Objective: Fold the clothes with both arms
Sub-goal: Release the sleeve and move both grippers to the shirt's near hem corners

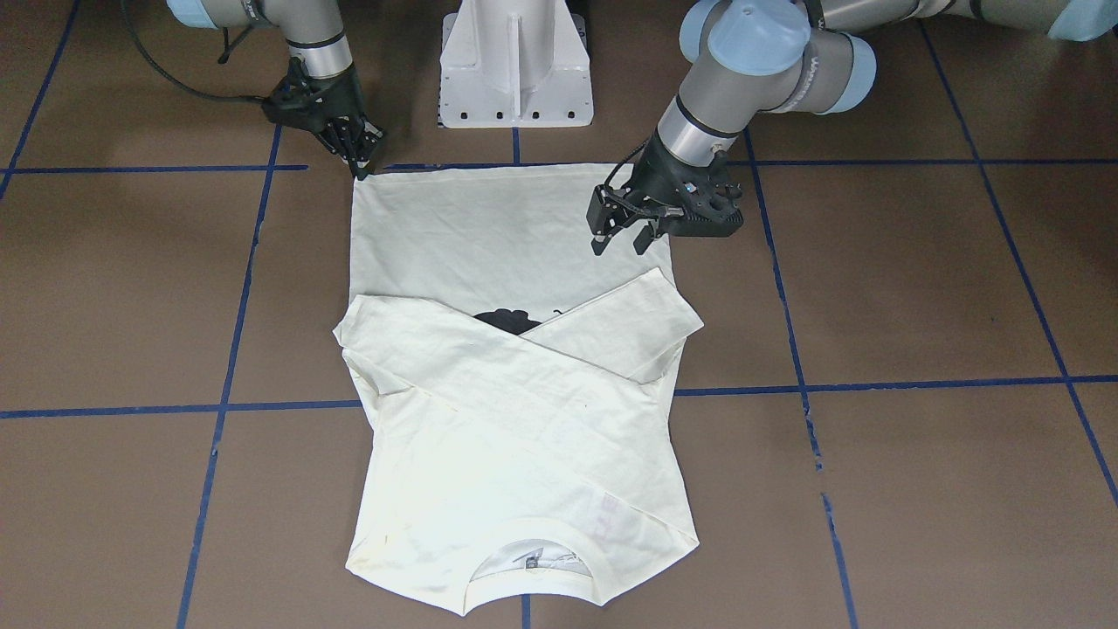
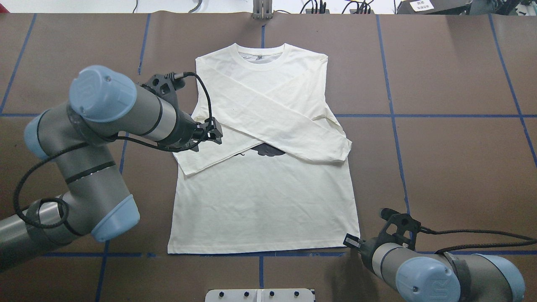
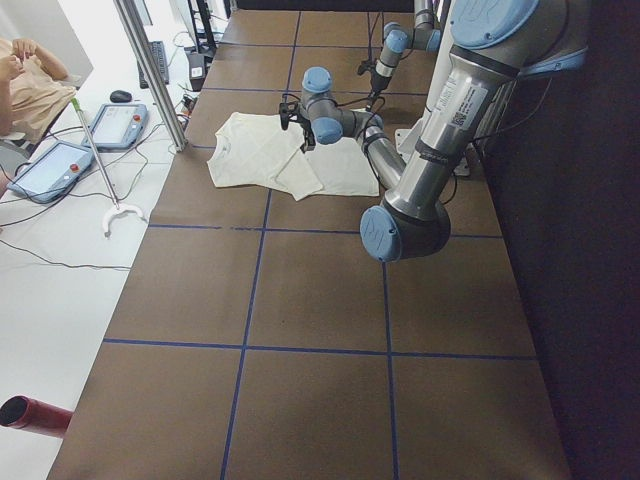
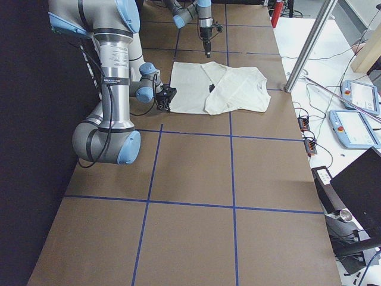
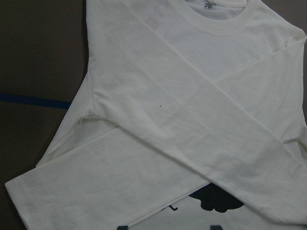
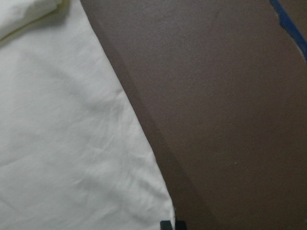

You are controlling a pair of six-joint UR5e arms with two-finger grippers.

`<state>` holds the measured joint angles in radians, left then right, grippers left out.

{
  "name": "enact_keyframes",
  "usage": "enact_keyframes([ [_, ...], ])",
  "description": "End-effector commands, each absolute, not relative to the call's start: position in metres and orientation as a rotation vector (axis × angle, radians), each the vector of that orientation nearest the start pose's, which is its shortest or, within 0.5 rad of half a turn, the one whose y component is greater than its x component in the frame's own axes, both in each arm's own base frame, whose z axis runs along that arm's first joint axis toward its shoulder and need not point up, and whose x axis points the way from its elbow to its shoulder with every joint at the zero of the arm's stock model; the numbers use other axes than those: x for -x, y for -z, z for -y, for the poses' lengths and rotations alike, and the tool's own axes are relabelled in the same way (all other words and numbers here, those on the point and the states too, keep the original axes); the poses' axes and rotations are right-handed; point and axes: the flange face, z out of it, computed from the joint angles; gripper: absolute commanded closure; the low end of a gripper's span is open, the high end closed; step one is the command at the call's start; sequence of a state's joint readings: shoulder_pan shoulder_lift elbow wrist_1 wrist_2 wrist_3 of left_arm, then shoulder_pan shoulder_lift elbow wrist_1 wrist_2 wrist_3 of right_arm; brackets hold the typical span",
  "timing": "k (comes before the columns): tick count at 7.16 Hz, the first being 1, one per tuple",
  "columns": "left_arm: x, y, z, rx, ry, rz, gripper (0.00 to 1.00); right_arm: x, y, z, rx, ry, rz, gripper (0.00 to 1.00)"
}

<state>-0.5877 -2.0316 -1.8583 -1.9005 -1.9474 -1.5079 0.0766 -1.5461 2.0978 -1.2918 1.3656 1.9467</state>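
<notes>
The cream T-shirt (image 1: 489, 227) lies flat and face up on the brown table, both long sleeves crossed over its chest, collar (image 2: 261, 52) at the far side. A bit of the black cat print (image 2: 268, 150) shows below the sleeves. My left gripper (image 1: 620, 240) hovers open well above the shirt's left edge, near the sleeve cuff; the left wrist view looks down on the crossed sleeves (image 5: 158, 143). My right gripper (image 1: 359, 169) is down at the hem's right corner (image 2: 355, 237), its tips together on that corner (image 6: 170, 213).
The white pedestal base (image 1: 515, 70) stands between the arms, close to the hem. Blue tape lines (image 1: 873, 384) grid the table. Off the far edge are a metal post (image 3: 150, 70), control tablets (image 3: 55, 165) and a seated person (image 3: 25, 80).
</notes>
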Motion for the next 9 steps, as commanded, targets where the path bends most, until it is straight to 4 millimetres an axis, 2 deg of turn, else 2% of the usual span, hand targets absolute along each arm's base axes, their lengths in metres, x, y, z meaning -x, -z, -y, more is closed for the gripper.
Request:
enact_keyframes([
  [1,-0.446,-0.295,0.315,0.004,0.321,-1.032,0.33,0.46,-0.355,0.189,-0.042,-0.505,0.896,1.0],
  [2,-0.453,-0.308,0.293,0.009,0.351,-1.0,0.34,0.457,-0.35,0.191,-0.041,-0.508,0.905,1.0],
  [3,-0.462,-0.331,0.268,0.052,0.37,-0.954,0.34,0.457,-0.351,0.191,-0.043,-0.509,0.904,1.0],
  [4,-0.467,-0.345,0.253,0.055,0.381,-0.913,0.37,0.457,-0.351,0.191,-0.043,-0.509,0.904,1.0],
  [5,-0.474,-0.35,0.239,0.075,0.367,-0.865,0.39,0.458,-0.351,0.191,-0.042,-0.508,0.904,1.0],
  [7,-0.485,-0.357,0.224,0.094,0.349,-0.844,0.41,0.457,-0.35,0.191,-0.043,-0.51,0.906,1.0],
  [9,-0.486,-0.355,0.224,0.093,0.347,-0.848,0.47,0.458,-0.351,0.191,-0.044,-0.508,0.904,1.0],
])
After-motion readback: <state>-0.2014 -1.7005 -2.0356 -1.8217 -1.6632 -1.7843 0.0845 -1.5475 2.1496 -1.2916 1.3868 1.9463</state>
